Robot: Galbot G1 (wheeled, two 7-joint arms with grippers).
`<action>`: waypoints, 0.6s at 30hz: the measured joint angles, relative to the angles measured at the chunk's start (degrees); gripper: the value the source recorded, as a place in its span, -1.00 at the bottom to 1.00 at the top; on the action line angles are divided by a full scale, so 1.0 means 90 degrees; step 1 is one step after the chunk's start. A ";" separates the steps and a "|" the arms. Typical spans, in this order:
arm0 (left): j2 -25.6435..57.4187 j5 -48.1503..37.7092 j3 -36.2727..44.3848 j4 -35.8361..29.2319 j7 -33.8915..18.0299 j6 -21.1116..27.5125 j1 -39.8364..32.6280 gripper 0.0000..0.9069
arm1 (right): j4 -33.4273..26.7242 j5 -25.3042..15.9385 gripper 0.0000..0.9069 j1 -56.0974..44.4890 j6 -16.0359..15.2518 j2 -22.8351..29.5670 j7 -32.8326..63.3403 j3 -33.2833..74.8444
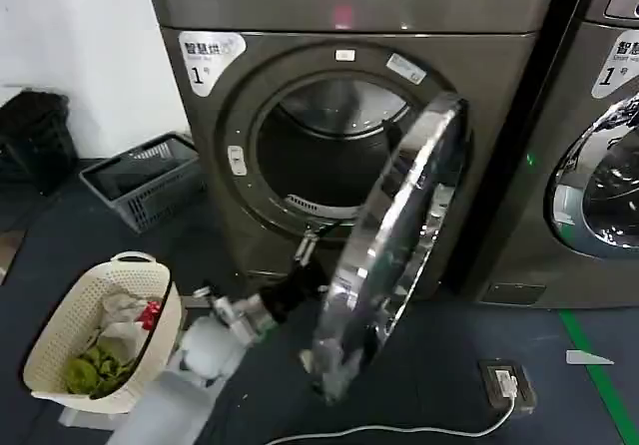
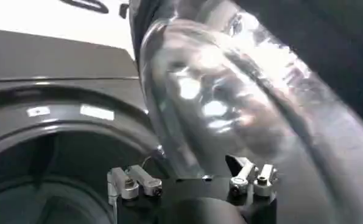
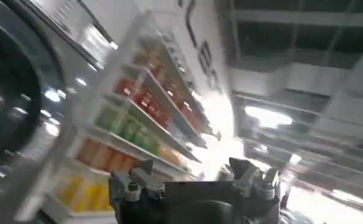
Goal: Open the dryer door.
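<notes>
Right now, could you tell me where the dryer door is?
In the head view, the dryer door hangs swung open at centre, right of the drum opening, above the dark floor.

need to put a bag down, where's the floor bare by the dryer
Bare floor lies right of the dryer door, between it and the green line, short of the power adapter and white cable. A dark strip also runs between the white laundry basket and the grey crate. It is crowded left of the door: the left gripper and arm are there.
</notes>
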 joint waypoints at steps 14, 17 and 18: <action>-0.0947 0.0064 0.1229 0.0872 -0.0058 0.0002 -0.1145 1.00 | -0.0799 -0.0015 1.00 0.0017 -0.0145 0.0146 0.0042 0.0862; -0.1127 0.0061 0.1418 0.1107 -0.0062 0.0002 -0.1357 1.00 | -0.0858 -0.0020 1.00 -0.0002 -0.0163 0.0192 0.0041 0.0978; -0.1183 0.0060 0.1475 0.1176 -0.0062 0.0000 -0.1421 1.00 | -0.0884 -0.0021 1.00 -0.0003 -0.0181 0.0197 0.0041 0.1019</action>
